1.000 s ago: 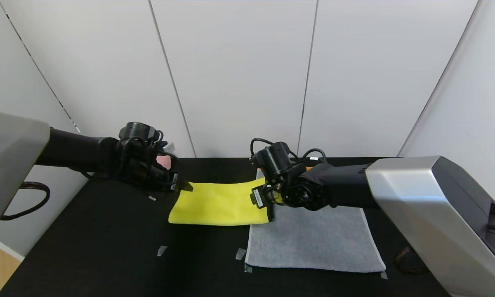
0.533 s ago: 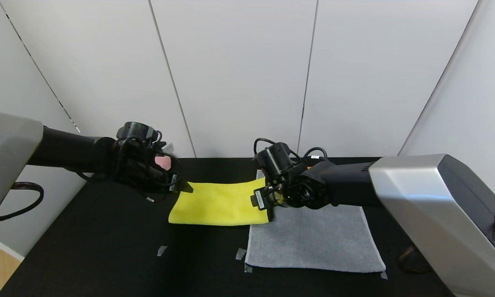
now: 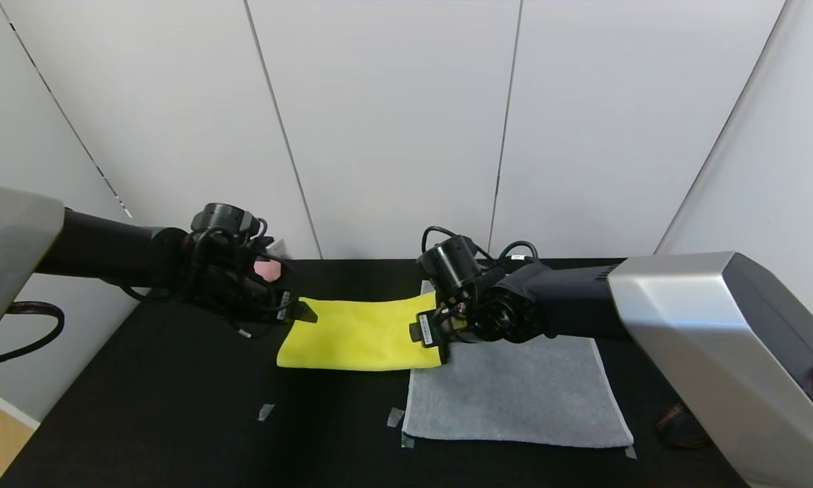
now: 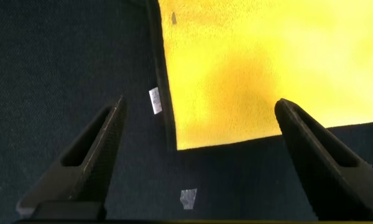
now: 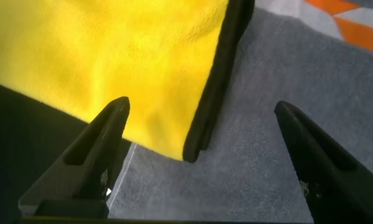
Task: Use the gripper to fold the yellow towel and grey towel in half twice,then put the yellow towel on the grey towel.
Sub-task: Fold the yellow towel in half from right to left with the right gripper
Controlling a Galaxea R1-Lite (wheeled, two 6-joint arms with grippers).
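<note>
1. The yellow towel [image 3: 359, 335] lies folded mid-table [image 3: 176, 407], its right end overlapping the grey towel [image 3: 515, 393].
2. Left pincer [image 3: 303, 310], spread wide and empty, hovers over its left end.
3. Right pincer [image 3: 432, 332], equally wide and empty, straddles its dark-trimmed right edge.

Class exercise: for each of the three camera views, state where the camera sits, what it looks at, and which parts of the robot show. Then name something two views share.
Head view: from the robot's head, looking forward and down at the yellow towel and grey towel; both arms show.
Left wrist view: above the towel's edge; the open left pincer shows.
Right wrist view: over the towels' overlap; the open right pincer shows.
Shared: both wrist views show the yellow towel.
</note>
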